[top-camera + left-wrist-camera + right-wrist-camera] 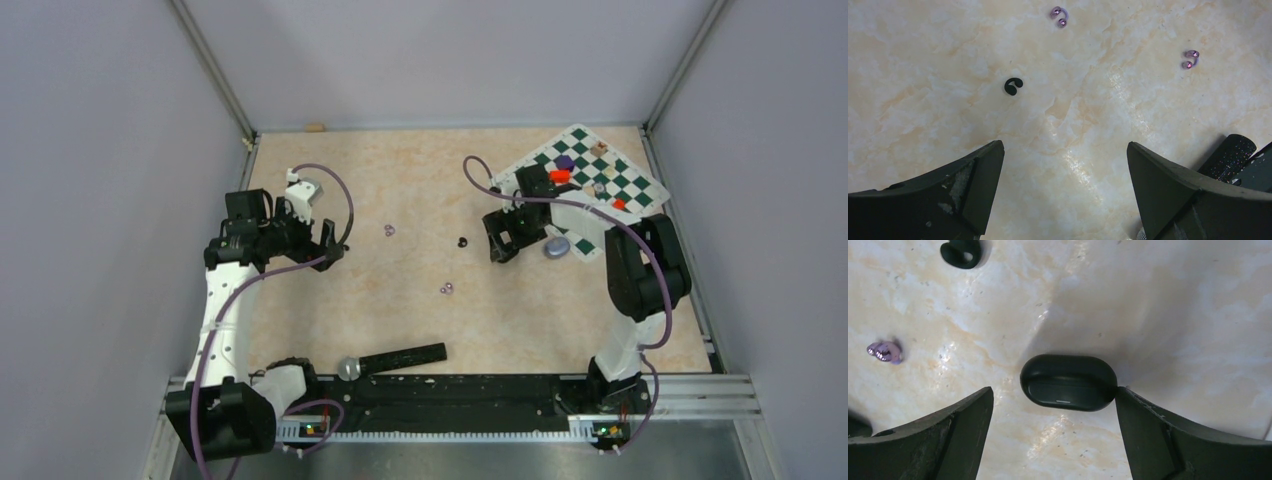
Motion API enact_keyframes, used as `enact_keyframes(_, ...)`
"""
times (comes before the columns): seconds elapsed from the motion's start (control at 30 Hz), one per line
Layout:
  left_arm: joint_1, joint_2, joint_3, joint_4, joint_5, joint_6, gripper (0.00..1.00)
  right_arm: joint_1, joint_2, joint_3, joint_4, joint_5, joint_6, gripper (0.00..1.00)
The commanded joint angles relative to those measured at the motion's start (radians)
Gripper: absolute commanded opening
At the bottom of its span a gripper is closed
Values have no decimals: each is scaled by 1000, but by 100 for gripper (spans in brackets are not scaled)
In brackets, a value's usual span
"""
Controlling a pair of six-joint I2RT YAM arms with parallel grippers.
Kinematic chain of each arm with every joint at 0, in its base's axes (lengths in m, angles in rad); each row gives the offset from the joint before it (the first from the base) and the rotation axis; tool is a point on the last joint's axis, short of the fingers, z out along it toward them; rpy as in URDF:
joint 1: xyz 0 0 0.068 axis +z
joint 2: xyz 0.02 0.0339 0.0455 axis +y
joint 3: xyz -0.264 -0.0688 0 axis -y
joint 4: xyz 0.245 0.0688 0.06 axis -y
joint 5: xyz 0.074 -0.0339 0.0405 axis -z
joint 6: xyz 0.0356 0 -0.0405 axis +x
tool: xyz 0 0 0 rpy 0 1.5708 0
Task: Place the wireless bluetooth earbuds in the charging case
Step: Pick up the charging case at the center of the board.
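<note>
Right gripper [1054,388] wide open, holds nothing; black case [1068,382] lies flat on the surface [1173,300] between its fingers, right finger touching the case's end, left finger apart from it. Left gripper [1064,143] fully open, empty, hovers over the surface, well apart from the case.

Buds all loose on the surface, none in a case: black bud [961,251] near the right gripper, lilac bud [884,352] near it too, second lilac bud [389,231] further out toward the left arm; second black bud by the left gripper.

Step, as I judge it: get the case gripped and opened; lid looks shut. I'd centre the fingers on its two ends before closing, else it may skid or spin.

Case is smooth, glossy, rounded oval, likely slippery; buds tiny, shiny, curled, hard to pinch, so I'd come straight down and close slowly. Surface is marbled beige, hard, flat. Grey-blue case [557,247] sits at the chessboard's [590,180] edge.
</note>
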Motion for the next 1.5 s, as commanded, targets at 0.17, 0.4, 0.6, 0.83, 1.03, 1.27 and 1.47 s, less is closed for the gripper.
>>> enact_keyframes(0.17, -3, -12, 41, 11, 15, 0, 99, -7, -11, 77, -140, -173, -85, 92)
enact_keyframes(0.4, -3, -12, 40, 10, 15, 1, 99, -7, -34, 85, -218, -354, -168, 92)
enact_keyframes(0.6, -3, -14, 41, 11, 19, 0, 99, -7, -64, 105, -262, -395, -236, 92)
enact_keyframes(0.83, -3, -11, 41, 11, 23, 2, 99, -6, -249, -18, 16, -231, -204, 91)
enact_keyframes(1.03, -3, -10, 42, 11, 21, 1, 99, 16, -224, -61, 137, -204, -133, 92)
enact_keyframes(1.27, -3, -11, 42, 10, 18, -1, 99, 55, -139, -66, 211, -142, -76, 92)
enact_keyframes(1.47, -3, -7, 42, 11, 17, -1, 99, 68, -79, -46, 179, -148, -85, 92)
